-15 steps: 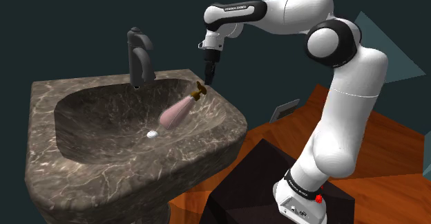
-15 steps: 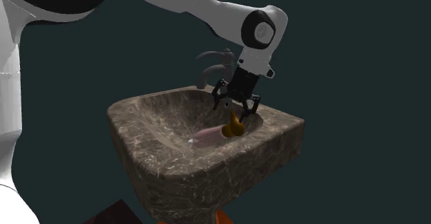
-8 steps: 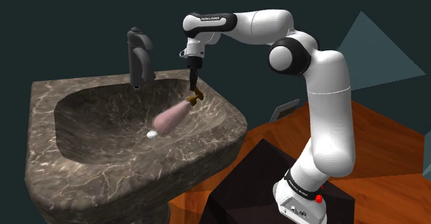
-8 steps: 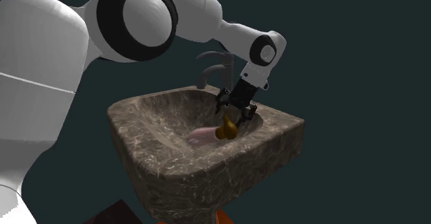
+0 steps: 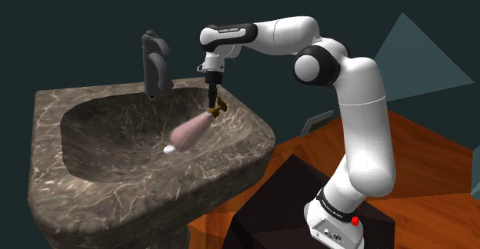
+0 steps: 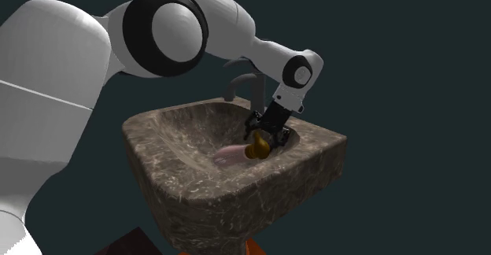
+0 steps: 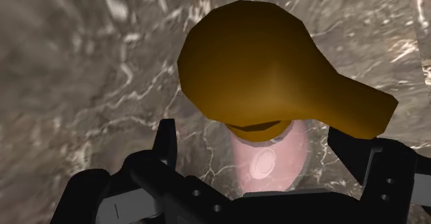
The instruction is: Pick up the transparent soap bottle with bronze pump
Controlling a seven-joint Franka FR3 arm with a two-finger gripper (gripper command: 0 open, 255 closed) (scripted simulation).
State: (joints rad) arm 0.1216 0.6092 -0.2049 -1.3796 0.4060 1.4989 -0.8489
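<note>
Jaws lowered around bronze pump [image 7: 269,63], open; pink soap bottle [image 5: 192,130] lies slanted in sink [image 5: 115,201], pump end uppermost.

Arm [image 5: 350,109] reaches out; tool [image 5: 214,103] points downward, fingers [image 7: 166,143] apart

Shoulder and second exterior views both look down on a dark marbled stone sink [image 5: 92,197], from different sides. Wrist view looks closely inside.

Hidden and cut-off bits
Seen from the wrist, the brown pump [image 7: 276,77] covers most of the pink bottle [image 7: 269,164]. In the second exterior view the arm [image 6: 157,41] hides part of the tap [image 6: 240,83].
</note>
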